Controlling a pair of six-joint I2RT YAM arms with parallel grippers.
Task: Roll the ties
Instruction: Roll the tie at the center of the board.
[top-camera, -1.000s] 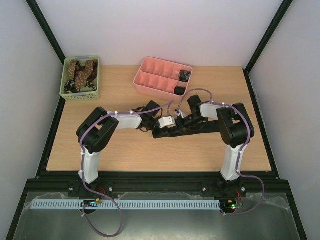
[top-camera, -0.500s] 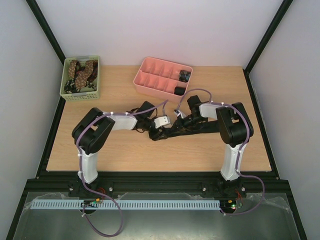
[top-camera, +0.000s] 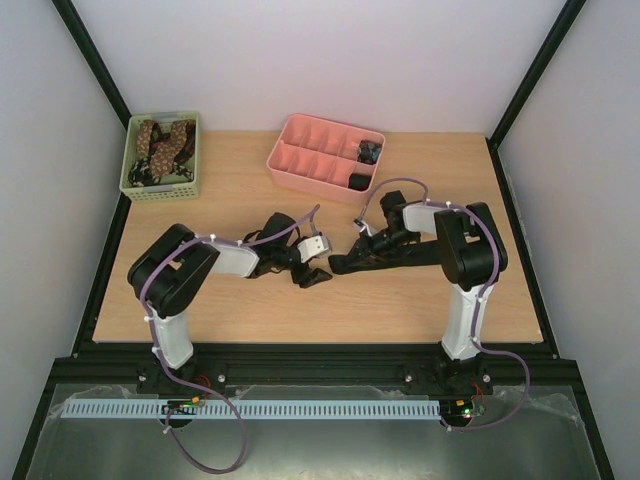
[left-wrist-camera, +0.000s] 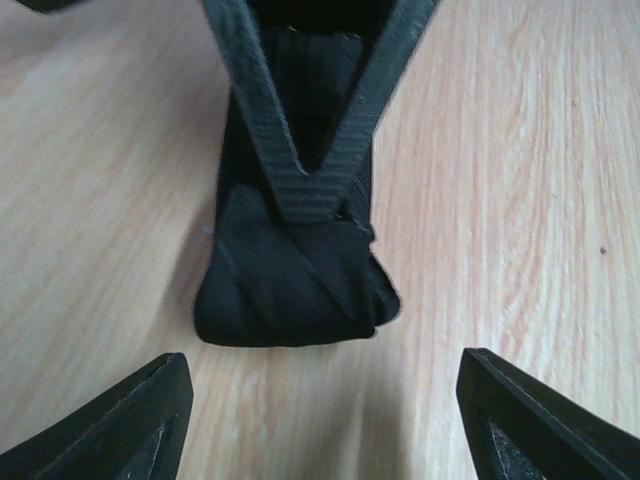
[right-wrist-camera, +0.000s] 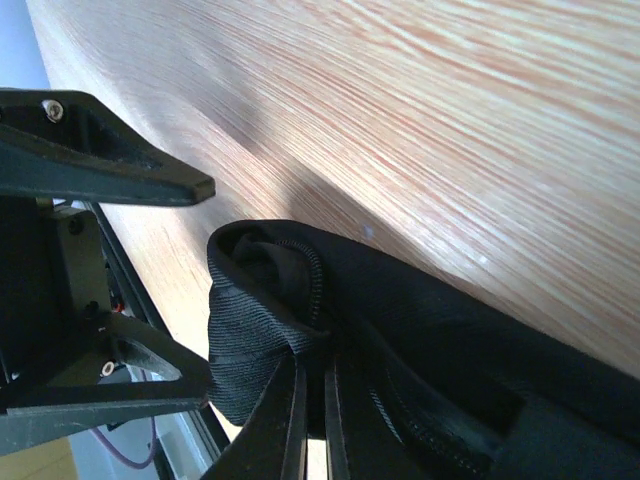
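Note:
A black tie (top-camera: 402, 259) lies stretched across the table's middle, its left end folded into a short roll (left-wrist-camera: 290, 280). My right gripper (top-camera: 347, 263) is shut on that roll; its fingers (left-wrist-camera: 305, 150) come down on the fold as a narrow V, also seen in the right wrist view (right-wrist-camera: 315, 400) pinching the tie's fabric (right-wrist-camera: 420, 330). My left gripper (top-camera: 312, 274) stands open just left of the roll, apart from it, with bare wood between its fingertips (left-wrist-camera: 322, 362). Two rolled ties (top-camera: 360, 181) (top-camera: 369, 150) sit in the pink tray.
A pink divided tray (top-camera: 310, 158) stands at the back centre. A green basket (top-camera: 160, 185) at the back left holds several brown spotted ties (top-camera: 160, 142). Black frame posts rise along both table sides.
My left gripper has opened, let go of the tie's roll and drawn back to the left. The right gripper has closed fully on the rolled end and stayed in place.

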